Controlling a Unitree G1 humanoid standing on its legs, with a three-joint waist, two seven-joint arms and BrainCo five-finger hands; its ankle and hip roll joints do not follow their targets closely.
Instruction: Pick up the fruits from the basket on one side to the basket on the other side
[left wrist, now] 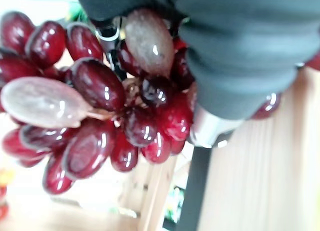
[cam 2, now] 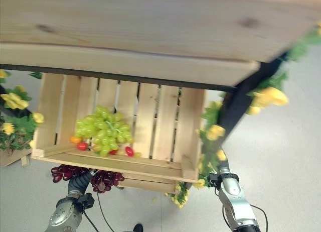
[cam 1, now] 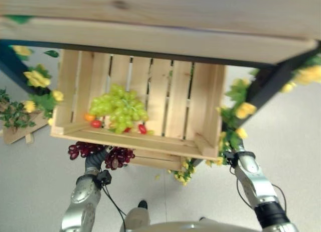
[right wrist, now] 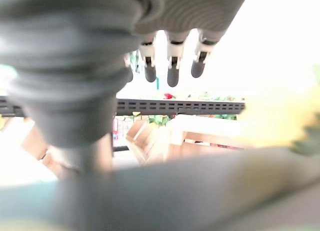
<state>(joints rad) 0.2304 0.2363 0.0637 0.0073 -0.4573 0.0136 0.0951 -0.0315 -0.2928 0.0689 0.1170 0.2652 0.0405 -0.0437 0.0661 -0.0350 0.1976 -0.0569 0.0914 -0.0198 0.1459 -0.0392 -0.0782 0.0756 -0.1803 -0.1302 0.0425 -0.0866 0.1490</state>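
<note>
The left robot hand clutched the red grapes just below the crate front; loose berries could drop against its edge. The right robot hand hung relaxed, empty.

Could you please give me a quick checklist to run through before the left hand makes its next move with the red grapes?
1. Red grapes held by left hand: ok, fingers closed around the bunch.
2. Bunch clear of the wooden crate: not ok, it hangs right under the front edge.
3. Crate contents settled: ok, green grapes rest inside.
4. Right hand free: ok, fingers straight, holding nothing.
5. Destination basket located: cannot tell.
</note>
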